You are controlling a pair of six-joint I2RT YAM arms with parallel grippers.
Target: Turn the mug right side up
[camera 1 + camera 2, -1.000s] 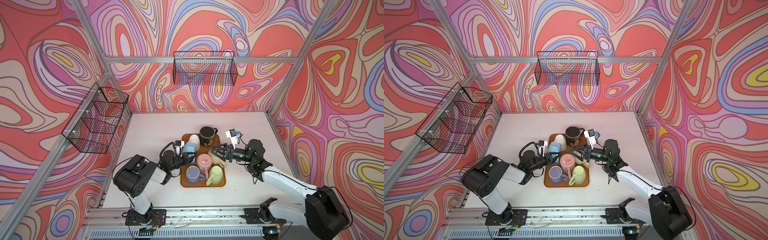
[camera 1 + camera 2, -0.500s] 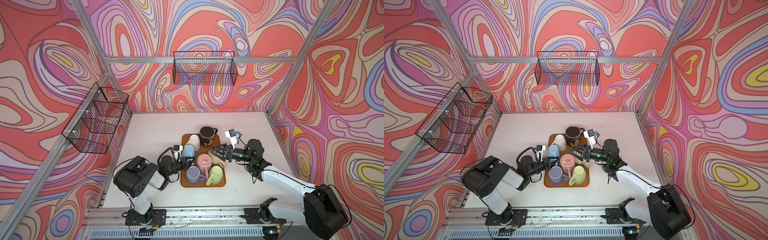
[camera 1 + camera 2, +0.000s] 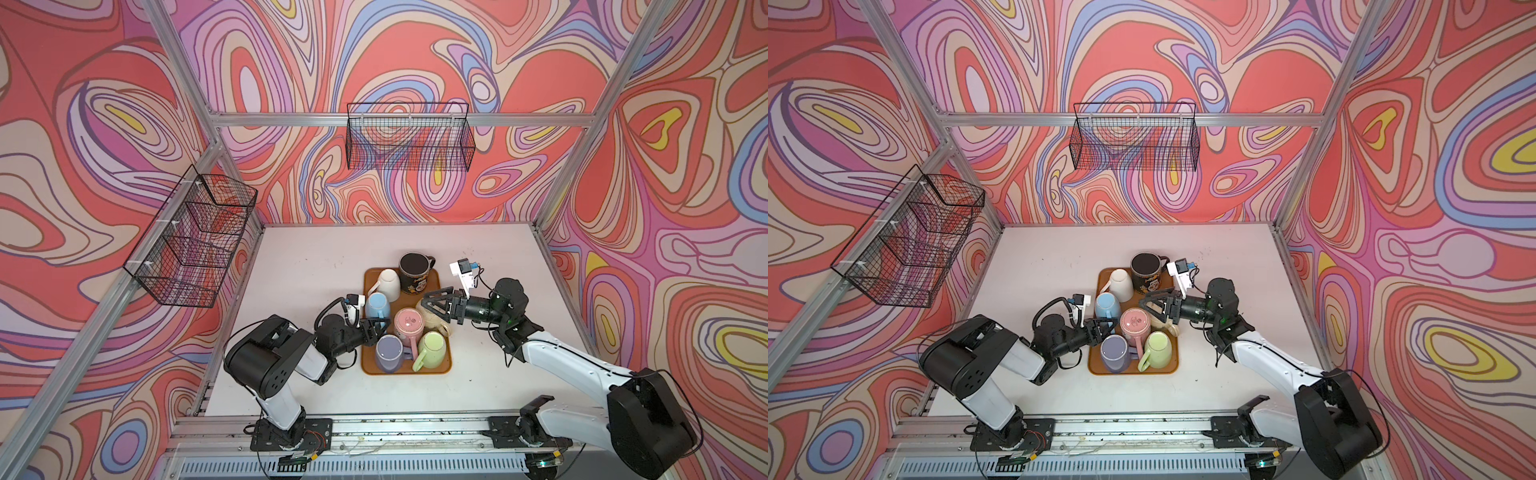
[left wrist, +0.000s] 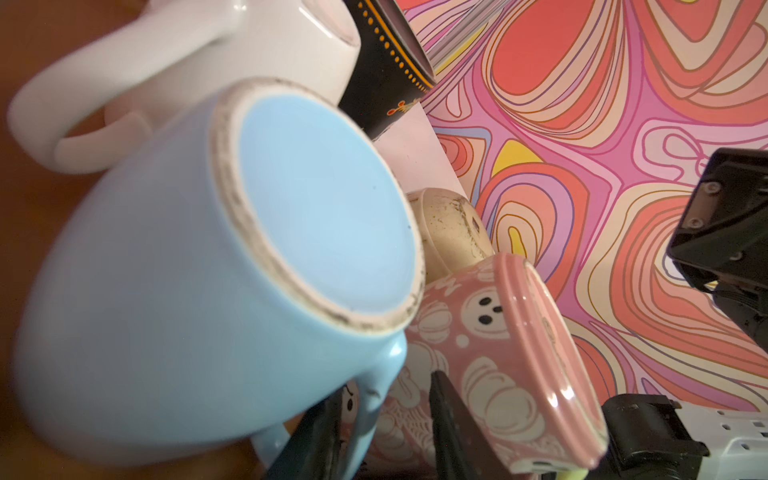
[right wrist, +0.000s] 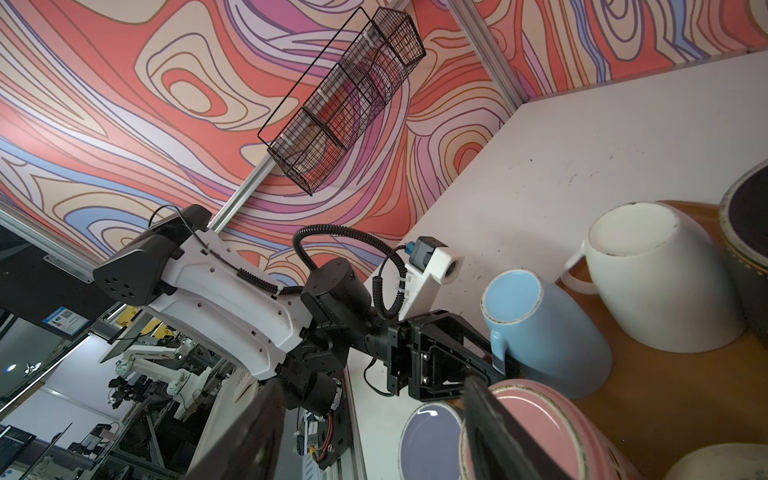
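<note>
A light blue mug (image 3: 378,305) (image 3: 1108,306) stands upside down, base up, on the brown tray (image 3: 405,370) in both top views. Its handle points at my left gripper (image 3: 381,328) (image 3: 1106,326). In the left wrist view the blue mug (image 4: 208,270) fills the frame, and my left gripper (image 4: 384,390) is open with the handle between its fingers; one finger is clearly apart from it. My right gripper (image 3: 428,305) (image 5: 370,384) hangs open over the beige mug (image 3: 436,322) beside the pink mug (image 3: 409,322), with nothing between its fingers.
The tray also carries a white mug (image 3: 388,282), a purple mug (image 3: 390,353) and a green mug (image 3: 432,349), all base up, and an upright black mug (image 3: 415,270). Wire baskets (image 3: 409,137) (image 3: 195,241) hang on the back and left walls.
My left gripper's jaws have spread apart at the blue mug's handle. The blue mug has shifted slightly toward the front. The right arm has not moved.
</note>
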